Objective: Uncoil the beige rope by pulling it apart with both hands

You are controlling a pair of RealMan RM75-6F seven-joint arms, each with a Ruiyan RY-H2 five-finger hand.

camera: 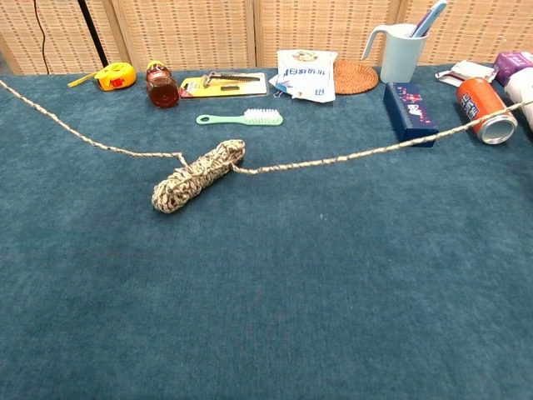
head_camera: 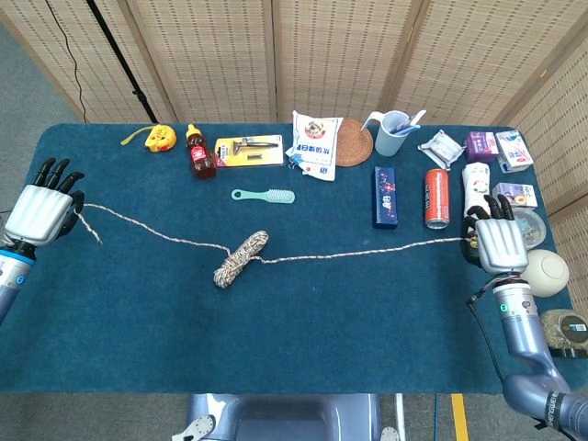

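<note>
Each robot hand has a pale silver-grey back plate with ribbed grooves and black fingers — the left robot hand (head_camera: 37,209) at nine o'clock, the right robot hand (head_camera: 499,243) at three o'clock. The left wrist carries a thin bright-blue ring, the right a dark collar, then smooth metallic blue-grey forearm tubes. A dark cable runs alongside the right forearm.

The left hand (head_camera: 39,209) sits at the left edge of the tabletop, back of the hand facing up, dark fingers curled forward and pinching one end of the beige rope (head_camera: 241,257); its forearm runs off the frame's left side. The right hand (head_camera: 499,243) is near the right edge, back up, fingers closed on the other rope end, its silver forearm angling toward the near right corner
</note>
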